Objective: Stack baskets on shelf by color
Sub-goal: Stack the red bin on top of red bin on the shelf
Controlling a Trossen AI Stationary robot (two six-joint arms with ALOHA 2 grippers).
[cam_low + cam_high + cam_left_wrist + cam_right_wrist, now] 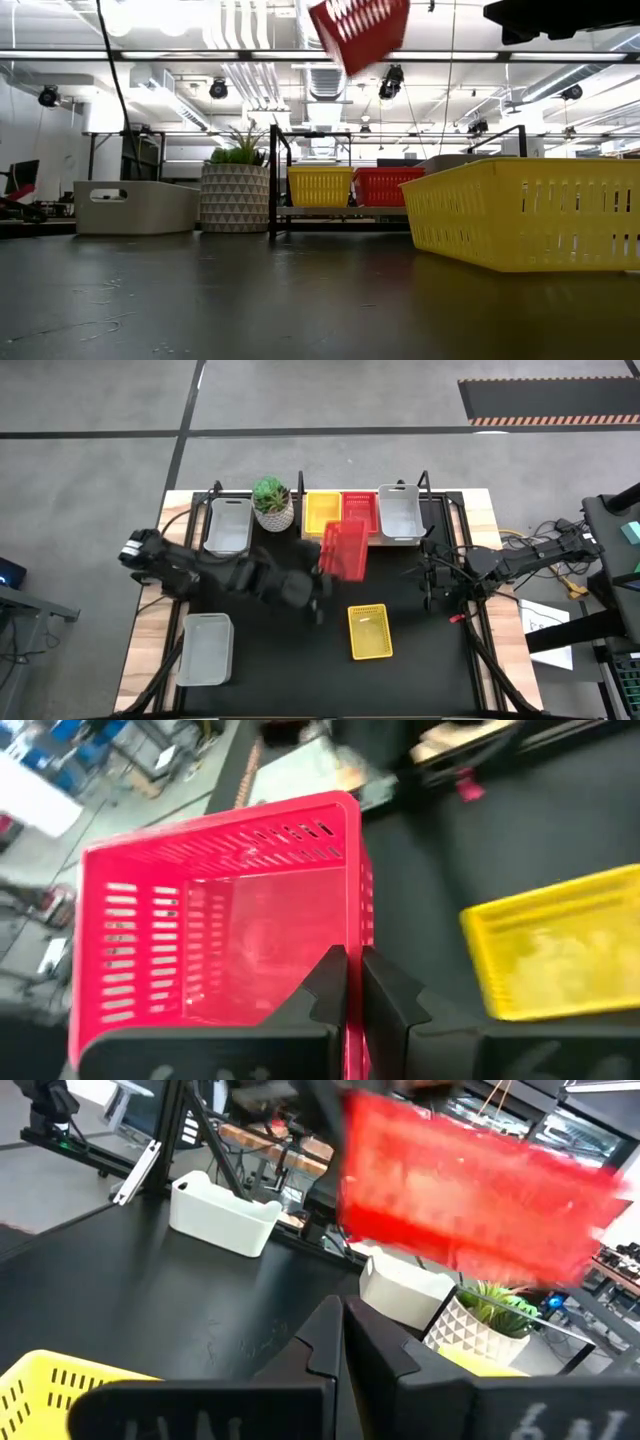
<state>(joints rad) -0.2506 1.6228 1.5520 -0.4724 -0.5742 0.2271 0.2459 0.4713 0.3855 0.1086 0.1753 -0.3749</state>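
My left gripper (322,575) is shut on a red basket (345,550), which it holds in the air over the table just on the near side of the shelf (340,211). On the shelf stand a yellow basket (322,510), a red basket (360,510) and a grey-white basket (400,512), side by side. Another yellow basket (368,630) rests on its bottom on the table. My right gripper (428,575) hangs shut at the table's right side, holding nothing. My left gripper pinches one side wall (356,935) of the red basket at its rim, with one finger (325,982) inside the basket and the other (388,992) outside. The fingers reach in from the table's left. The basket is lifted clear and tilted (360,30).
A potted plant (272,503) stands at the shelf's left end, and a grey-white basket (228,525) sits left of it. Another grey-white basket (205,648) lies near the front left. Black posts (425,485) rise from the shelf.
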